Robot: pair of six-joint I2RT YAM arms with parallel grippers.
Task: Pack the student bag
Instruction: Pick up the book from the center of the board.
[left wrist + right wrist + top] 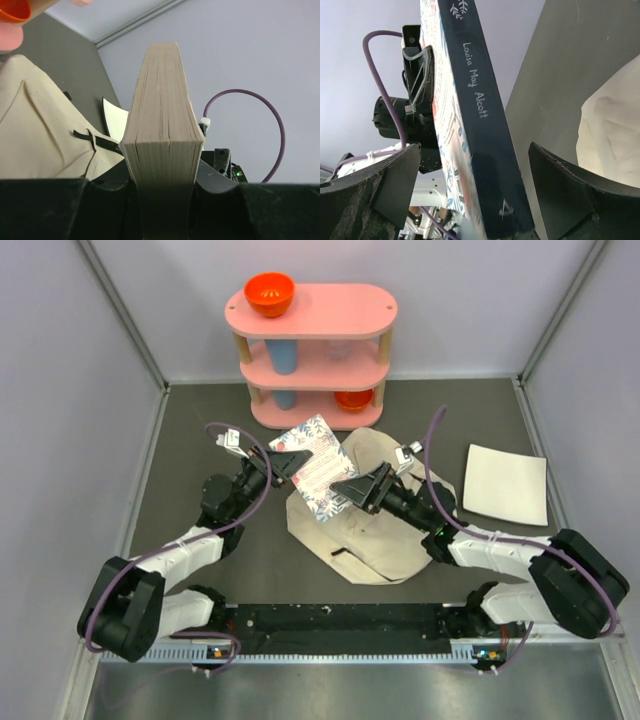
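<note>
"Where was the bag?"

"The large cream canvas student bag [385, 555] lay flat on the dark table [470, 410], in front of the pink three-tier shelf [312, 315]. A flat white sheet [505, 483] lay just beside it on the right."

"And the arms?"

"A thick paperback book with a floral cover and navy spine [318, 455] hung tilted above the bag's far left part. The left gripper [165, 200] pinched it at the page edge, a finger pressed to each cover."

"The right one?"

"The right gripper [475, 147] stood spread wide around the spine, with a gap on each side. From where I stood, I couldn't be sure whether it touched the book lower down."
</note>
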